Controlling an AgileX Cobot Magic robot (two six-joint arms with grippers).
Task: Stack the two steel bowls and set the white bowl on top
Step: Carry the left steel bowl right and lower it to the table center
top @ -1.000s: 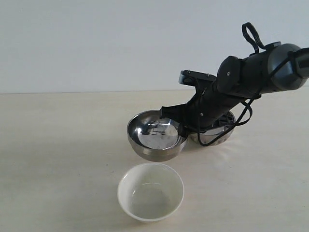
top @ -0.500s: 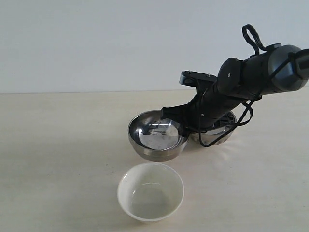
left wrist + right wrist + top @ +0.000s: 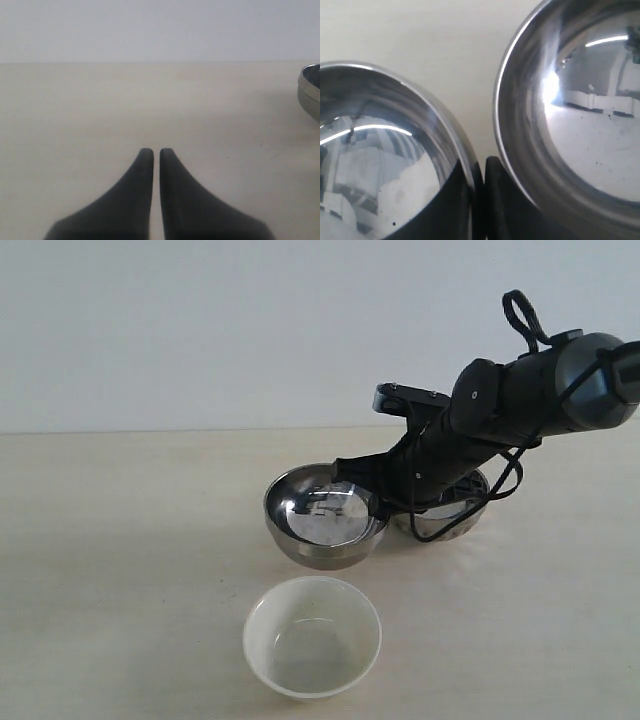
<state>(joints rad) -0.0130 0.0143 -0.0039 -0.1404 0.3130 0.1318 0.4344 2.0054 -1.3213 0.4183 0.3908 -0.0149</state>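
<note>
On the pale table point(image 3: 120, 570) sit three small bowls, all empty. Nearest the camera in the exterior view is the white bowl point(image 3: 312, 636), upright, glossy, cream inside, set apart from the other two. Behind it the left steel bowl point(image 3: 325, 516) appears slightly tilted, its mirror interior holding only reflections. Just beside it, to the right and partly hidden by the arm, stands the second steel bowl point(image 3: 445, 512), also holding nothing. The right gripper point(image 3: 372, 502) reaches in from the right, its jaws pressed together on the near bowl's rim; in the right wrist view the dark fingers point(image 3: 495, 200) meet on that rim between the two steel bowls. The left gripper point(image 3: 156, 153) hangs over bare table with its fingers nearly touching, gripping nothing, a steel bowl's edge point(image 3: 310, 92) just visible.
</note>
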